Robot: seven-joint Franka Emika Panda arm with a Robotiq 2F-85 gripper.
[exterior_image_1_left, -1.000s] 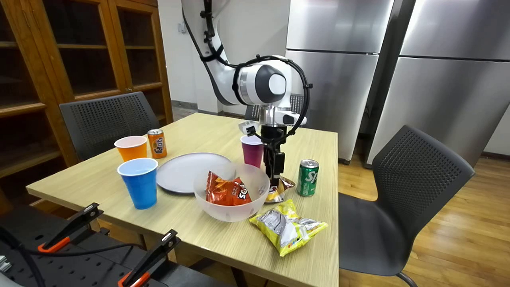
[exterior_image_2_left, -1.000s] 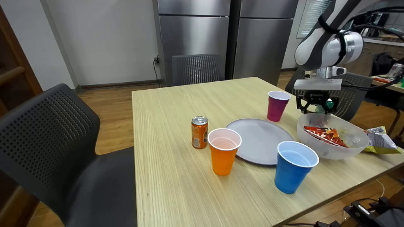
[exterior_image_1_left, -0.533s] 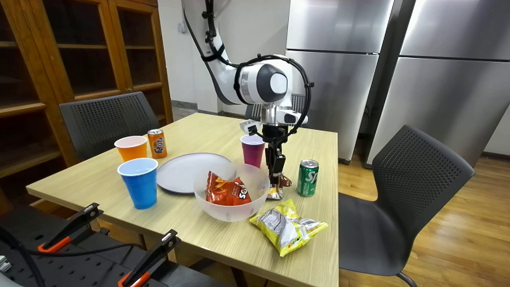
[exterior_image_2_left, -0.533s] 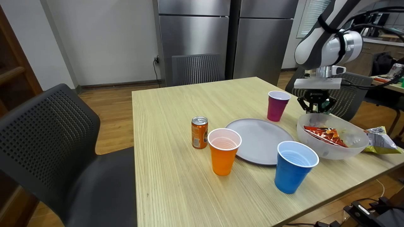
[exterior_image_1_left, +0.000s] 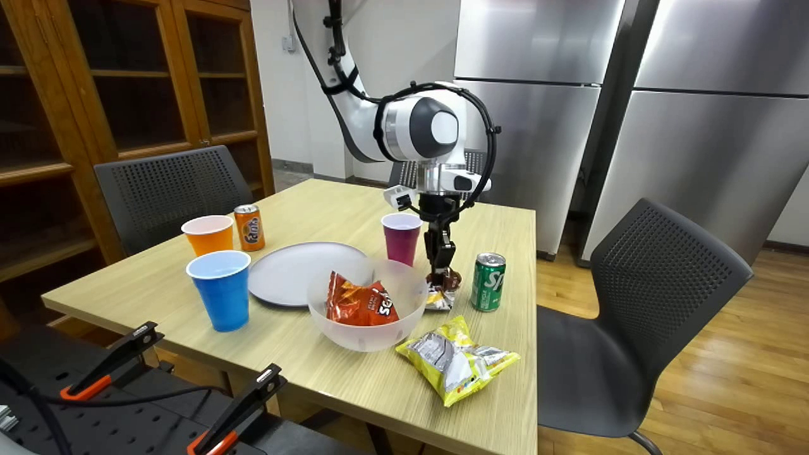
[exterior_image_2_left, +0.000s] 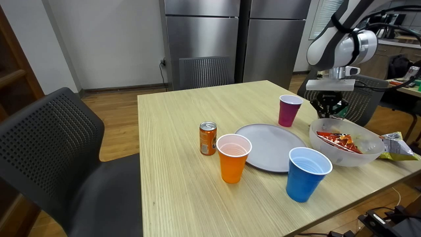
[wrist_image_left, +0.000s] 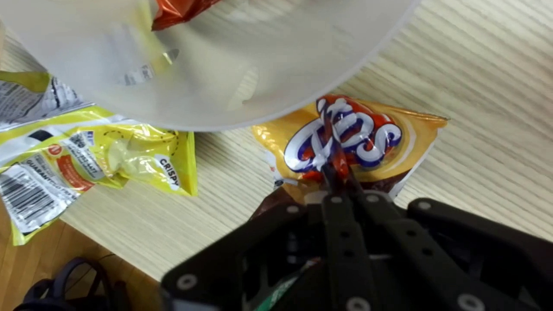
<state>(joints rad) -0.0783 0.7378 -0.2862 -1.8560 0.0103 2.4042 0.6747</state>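
Note:
My gripper (wrist_image_left: 344,188) is shut on a golden-brown snack bag (wrist_image_left: 380,144); its front creases between the fingertips. In an exterior view the gripper (exterior_image_1_left: 438,277) points down at the bag (exterior_image_1_left: 440,299), between a frosted bowl (exterior_image_1_left: 366,339) and a green Sprite can (exterior_image_1_left: 488,282). Whether the bag is clear of the table I cannot tell. Inside the bowl lies a red-orange snack bag (exterior_image_1_left: 359,302). A yellow snack bag (exterior_image_1_left: 452,363) lies in front, near the table edge. From the opposite angle, the bowl (exterior_image_2_left: 345,160) hides the fingertips and most of the held bag.
Just behind the bowl stands a purple cup (exterior_image_1_left: 400,239). A grey plate (exterior_image_1_left: 297,272) lies beside the bowl, with a blue cup (exterior_image_1_left: 221,294), an orange cup (exterior_image_1_left: 210,235) and a Fanta can (exterior_image_1_left: 249,227) past it. A black chair (exterior_image_1_left: 632,316) is at the table's side.
My gripper has gone from open to shut, pinching the golden-brown bag, which has bunched up and shifted. The arm has stayed at about the same height. The other things on the table stay put.

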